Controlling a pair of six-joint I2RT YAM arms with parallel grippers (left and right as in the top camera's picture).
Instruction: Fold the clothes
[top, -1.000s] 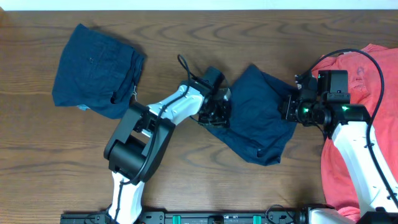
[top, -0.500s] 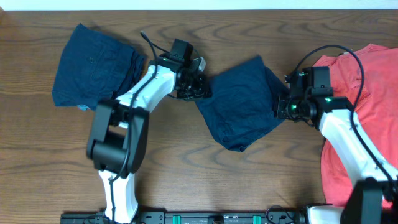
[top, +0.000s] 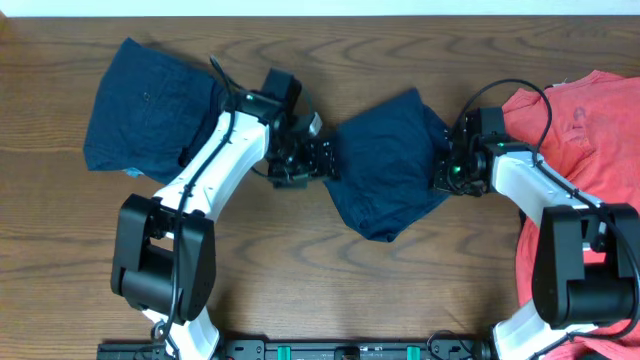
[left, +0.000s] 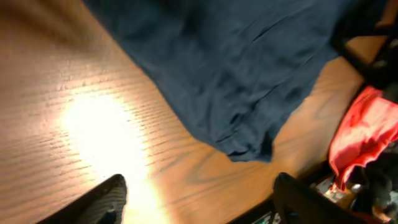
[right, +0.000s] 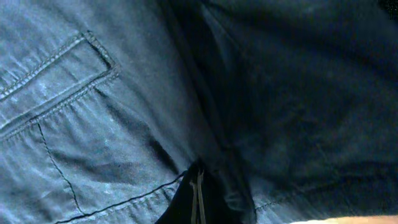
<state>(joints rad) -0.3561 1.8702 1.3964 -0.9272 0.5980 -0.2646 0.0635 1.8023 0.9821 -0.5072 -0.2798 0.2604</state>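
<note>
Two pieces of the clothes, both dark navy shorts, lie on the wooden table. One pair (top: 150, 110) rests folded at the far left. The other pair (top: 385, 165) lies crumpled in the middle and shows in the left wrist view as shorts (left: 236, 68). My left gripper (top: 318, 160) stands open just off its left edge, with only bare wood between the fingers (left: 106, 199). My right gripper (top: 447, 172) is shut on the right edge of that pair. In the right wrist view the navy cloth (right: 93, 124) with a stitched pocket fills the frame around my gripper (right: 196, 199).
A red garment (top: 580, 150) lies in a heap at the table's right side, under the right arm, and shows as red cloth (left: 364, 130) in the left wrist view. Bare wood (top: 300, 270) runs along the front of the table.
The left gripper carried the middle shorts' left edge up and left, then opened and let go. The right gripper shifted slightly left, still gripping the right edge.
</note>
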